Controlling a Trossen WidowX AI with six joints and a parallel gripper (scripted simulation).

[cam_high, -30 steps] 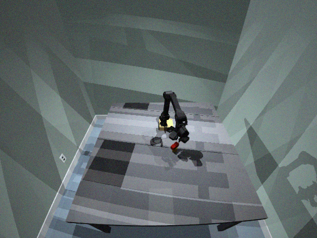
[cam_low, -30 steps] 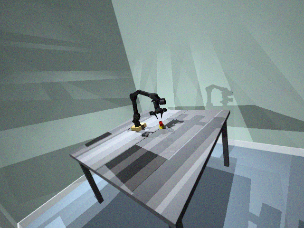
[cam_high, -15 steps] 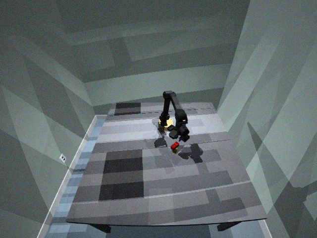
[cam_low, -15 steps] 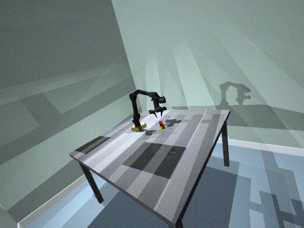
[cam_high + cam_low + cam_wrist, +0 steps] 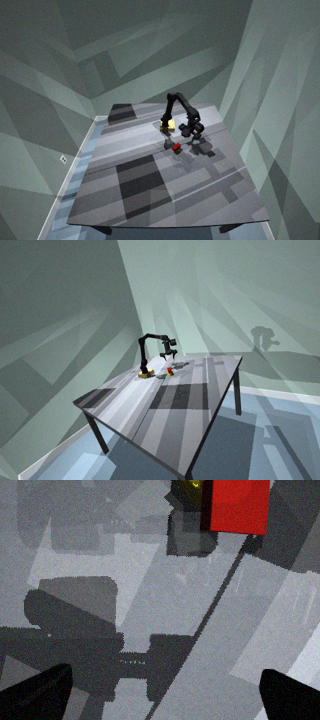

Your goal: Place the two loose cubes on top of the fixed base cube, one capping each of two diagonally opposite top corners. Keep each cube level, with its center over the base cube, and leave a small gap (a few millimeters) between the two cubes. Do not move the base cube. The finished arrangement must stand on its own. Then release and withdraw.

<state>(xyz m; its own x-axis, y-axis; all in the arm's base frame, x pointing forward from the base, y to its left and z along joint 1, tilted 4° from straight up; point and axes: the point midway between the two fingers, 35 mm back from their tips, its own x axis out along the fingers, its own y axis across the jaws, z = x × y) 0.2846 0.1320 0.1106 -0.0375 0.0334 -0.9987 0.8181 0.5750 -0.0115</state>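
Note:
Two red cubes rest side by side on the yellow base cube (image 5: 177,152) (image 5: 170,373) (image 5: 192,491). In the top view, one red cube (image 5: 178,145) is at the upper right and the other red cube (image 5: 174,148) at the lower left. They overlap in the exterior view. The wrist view shows only one red cube (image 5: 239,507), cut off at the top edge. The gap between the cubes is too small to judge. My gripper (image 5: 188,138) (image 5: 169,359) (image 5: 167,679) is open and empty. It hangs above the table, off to the side of the stack and higher than it.
The arm's tan base plate (image 5: 170,124) (image 5: 146,373) stands on the striped table (image 5: 144,211) (image 5: 170,441), a little way from the stack. Dark arm shadows and a dark patch lie across the tabletop. Walls stand behind the table.

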